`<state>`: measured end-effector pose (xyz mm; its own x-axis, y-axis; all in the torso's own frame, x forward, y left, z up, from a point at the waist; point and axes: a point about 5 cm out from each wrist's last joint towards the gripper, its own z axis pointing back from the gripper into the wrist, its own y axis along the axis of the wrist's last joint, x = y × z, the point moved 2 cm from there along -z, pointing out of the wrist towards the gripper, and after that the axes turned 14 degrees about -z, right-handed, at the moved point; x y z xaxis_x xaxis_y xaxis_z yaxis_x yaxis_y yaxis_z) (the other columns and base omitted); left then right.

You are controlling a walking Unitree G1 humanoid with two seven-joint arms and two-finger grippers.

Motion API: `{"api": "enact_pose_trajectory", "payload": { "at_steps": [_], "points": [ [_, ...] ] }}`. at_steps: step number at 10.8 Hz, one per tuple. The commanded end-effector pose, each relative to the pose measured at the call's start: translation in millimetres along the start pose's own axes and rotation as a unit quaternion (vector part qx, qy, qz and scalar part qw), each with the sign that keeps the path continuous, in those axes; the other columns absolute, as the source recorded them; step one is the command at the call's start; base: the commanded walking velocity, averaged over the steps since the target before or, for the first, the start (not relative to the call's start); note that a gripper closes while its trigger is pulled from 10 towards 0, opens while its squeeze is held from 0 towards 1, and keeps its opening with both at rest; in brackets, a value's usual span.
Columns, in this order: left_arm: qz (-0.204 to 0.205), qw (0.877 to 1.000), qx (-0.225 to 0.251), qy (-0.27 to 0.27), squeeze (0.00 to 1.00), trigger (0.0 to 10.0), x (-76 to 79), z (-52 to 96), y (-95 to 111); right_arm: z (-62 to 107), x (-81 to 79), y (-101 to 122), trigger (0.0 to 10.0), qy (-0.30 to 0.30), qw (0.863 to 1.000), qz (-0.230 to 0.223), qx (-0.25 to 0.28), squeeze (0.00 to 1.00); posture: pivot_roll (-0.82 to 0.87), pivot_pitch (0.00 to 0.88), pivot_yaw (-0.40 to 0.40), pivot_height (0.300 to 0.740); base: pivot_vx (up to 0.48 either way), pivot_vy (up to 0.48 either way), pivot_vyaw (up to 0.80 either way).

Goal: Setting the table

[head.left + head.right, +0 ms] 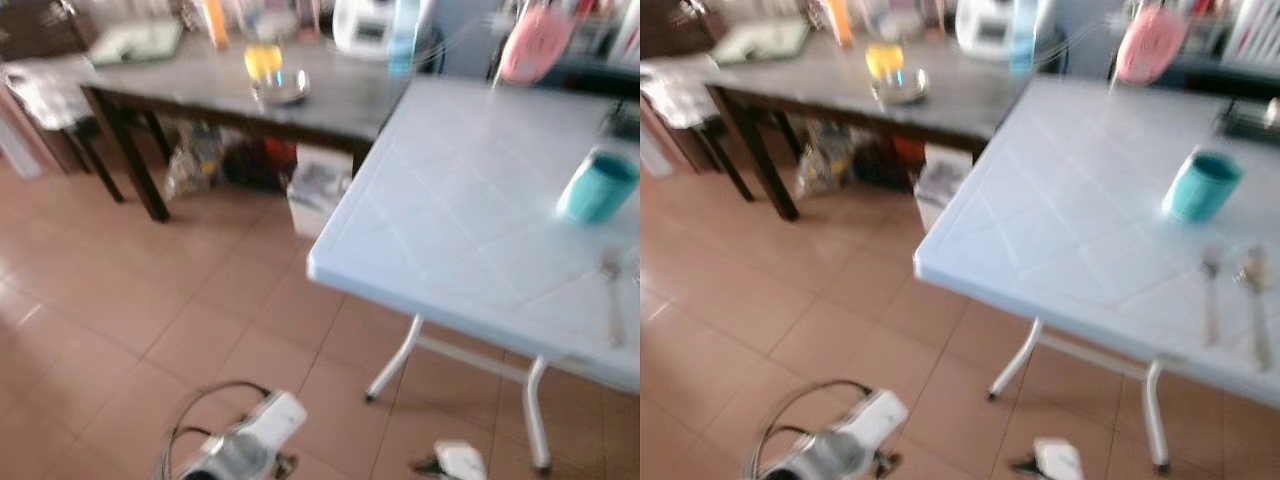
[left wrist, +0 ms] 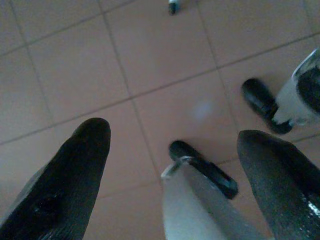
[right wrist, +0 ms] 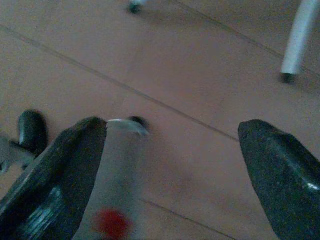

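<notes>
You have one white table [image 1: 1070,220] ahead and to the right, and on it one teal cup [image 1: 1202,186] standing upright toward the far right. Nearer the front edge, just right of the cup's line, lie two pieces of cutlery side by side: one fork [image 1: 1211,292] and one spoon [image 1: 1253,300], close together but apart, both well clear of the cup. The head views are blurred, so finer detail on them is lost to you.

Behind the white table stands one dark table [image 1: 840,85] carrying a yellow glass [image 1: 884,60] beside a metal bowl [image 1: 902,90], with other blurred items further back. A pink object [image 1: 1150,42] sits past the white table's far edge.

Both of your arms hang low over the tiled floor [image 2: 165,55], well below and apart from the tabletop and everything on it. Your left gripper [image 2: 172,150] has its two black fingers spread wide with nothing between them but floor and the robot's own leg and feet. Your right gripper [image 3: 172,150] is likewise spread apart and grips nothing; two white table legs stand on the floor beyond it.
</notes>
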<state>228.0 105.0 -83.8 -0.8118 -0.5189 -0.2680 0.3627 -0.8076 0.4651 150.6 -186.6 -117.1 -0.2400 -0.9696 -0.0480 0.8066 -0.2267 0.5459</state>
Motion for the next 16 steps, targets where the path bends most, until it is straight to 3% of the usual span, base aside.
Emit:
{"api": "enact_pose_trajectory", "payload": {
  "at_steps": [1,12,16],
  "points": [
    [-0.002,1.0,-0.021,0.008,0.0,10.0,-7.7,3.6,-15,0.9,-8.2,-8,10.0,0.01,1.0,-0.004,-0.014,0.0,0.03,0.068,0.032,0.74,0.0,-0.281,0.0],
    [-0.002,1.0,-0.031,0.006,0.0,10.0,-0.9,4.4,-24,2.3,-8.0,-14,10.0,0.011,1.0,0.005,-0.023,0.0,0.03,0.081,0.026,0.74,0.0,-0.28,0.0],
    [0.006,0.999,-0.039,0.011,0.0,10.0,-5.2,5.7,-28,2.3,-8.2,-15,10.0,0.012,1.0,0.005,-0.029,0.0,0.04,0.075,0.026,0.74,0.0,0.0,-0.2]
  ]
}}
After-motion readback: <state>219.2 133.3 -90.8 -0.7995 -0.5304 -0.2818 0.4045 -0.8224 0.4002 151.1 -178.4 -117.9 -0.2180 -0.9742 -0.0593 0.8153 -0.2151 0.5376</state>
